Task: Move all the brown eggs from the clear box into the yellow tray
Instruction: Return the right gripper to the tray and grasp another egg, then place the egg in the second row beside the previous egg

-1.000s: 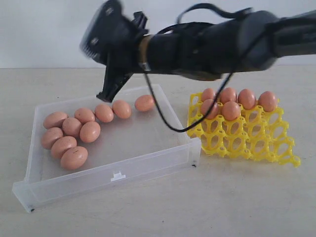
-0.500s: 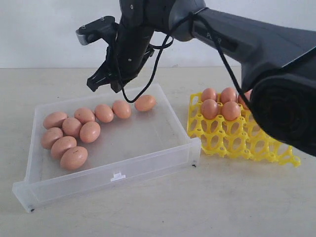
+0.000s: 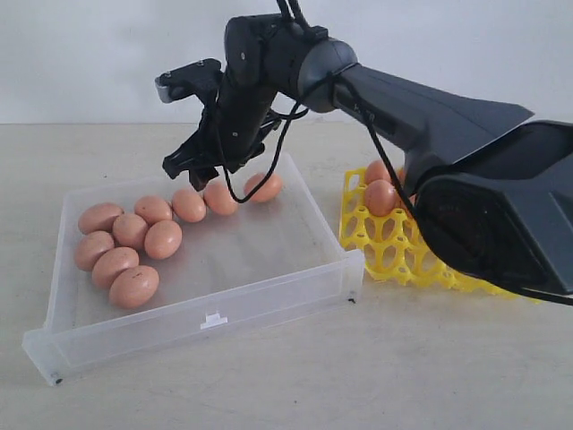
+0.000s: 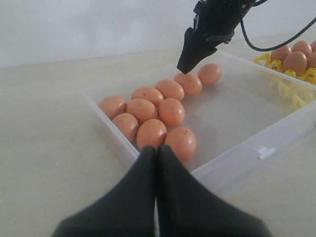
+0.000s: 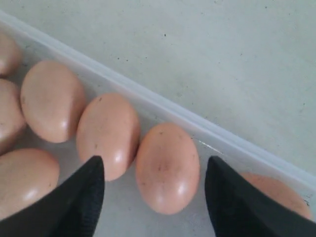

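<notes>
No legible text, labels or numbers

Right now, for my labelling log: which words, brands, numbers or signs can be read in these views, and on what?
None can be read. The clear box, its white tab, the yellow tray, the brown eggs and the right arm carry no legible lettering in any view.

Right gripper (image 3: 192, 172) hovers above brown eggs (image 3: 163, 239) in clear box (image 3: 286, 291).

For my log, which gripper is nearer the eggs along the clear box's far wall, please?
Right: the right gripper hovers open just above those eggs; the left gripper sits shut outside the clear box, well short of them.
</notes>
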{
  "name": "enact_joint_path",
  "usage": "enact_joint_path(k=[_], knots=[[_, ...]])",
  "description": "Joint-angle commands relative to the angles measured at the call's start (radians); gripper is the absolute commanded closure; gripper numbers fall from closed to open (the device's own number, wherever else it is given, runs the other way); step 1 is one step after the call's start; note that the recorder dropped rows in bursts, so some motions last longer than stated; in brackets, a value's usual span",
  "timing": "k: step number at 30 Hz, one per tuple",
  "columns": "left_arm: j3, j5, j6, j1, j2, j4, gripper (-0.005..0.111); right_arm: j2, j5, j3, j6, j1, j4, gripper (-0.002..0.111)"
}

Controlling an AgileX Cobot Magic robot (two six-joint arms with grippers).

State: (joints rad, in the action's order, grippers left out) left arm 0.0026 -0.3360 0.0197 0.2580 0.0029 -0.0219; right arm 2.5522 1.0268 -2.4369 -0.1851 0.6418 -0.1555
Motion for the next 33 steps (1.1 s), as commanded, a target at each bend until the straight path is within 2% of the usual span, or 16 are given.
enact_joint_path(k=[1,8,10,11,13,15,16,20,28,31,33], knots=[[-0.003,0.004,0.001,0.000,-0.003,-0.014,0.111,0.031,-0.062,-0.007,0.017,-0.005,0.017,0.050],[-0.003,0.004,0.001,0.000,-0.003,-0.014,0.111,0.079,-0.089,-0.007,0.080,-0.005,0.049,0.050],[-0.003,0.004,0.001,0.000,-0.003,-0.014,0.111,0.092,-0.087,-0.007,0.101,-0.005,0.054,0.054],[-0.003,0.004,0.001,0.000,-0.003,-0.014,0.111,0.095,-0.087,-0.007,0.108,-0.005,0.056,0.058],[-0.003,0.002,0.001,0.000,-0.003,-0.014,0.111,0.097,-0.087,-0.007,0.107,-0.005,0.056,0.075],[-0.003,0.002,0.001,0.000,-0.003,-0.014,0.111,0.093,-0.090,-0.007,0.106,-0.005,0.056,0.101],[-0.003,0.002,0.001,0.000,-0.003,-0.014,0.111,0.092,-0.087,-0.007,0.108,-0.005,0.056,0.108],[-0.003,0.002,0.001,0.000,-0.003,-0.014,0.111,0.060,-0.050,-0.007,0.106,-0.005,0.044,0.109],[-0.003,0.002,0.001,0.000,-0.003,-0.014,0.111,-0.073,0.153,0.010,0.050,0.017,-0.036,0.109],[-0.003,0.002,0.001,0.000,-0.003,-0.014,0.111,-0.160,0.077,0.107,0.057,0.041,-0.024,0.109],[-0.003,0.002,0.001,0.000,-0.003,-0.014,0.111,-0.245,-0.104,0.241,0.089,0.063,0.017,0.109]])
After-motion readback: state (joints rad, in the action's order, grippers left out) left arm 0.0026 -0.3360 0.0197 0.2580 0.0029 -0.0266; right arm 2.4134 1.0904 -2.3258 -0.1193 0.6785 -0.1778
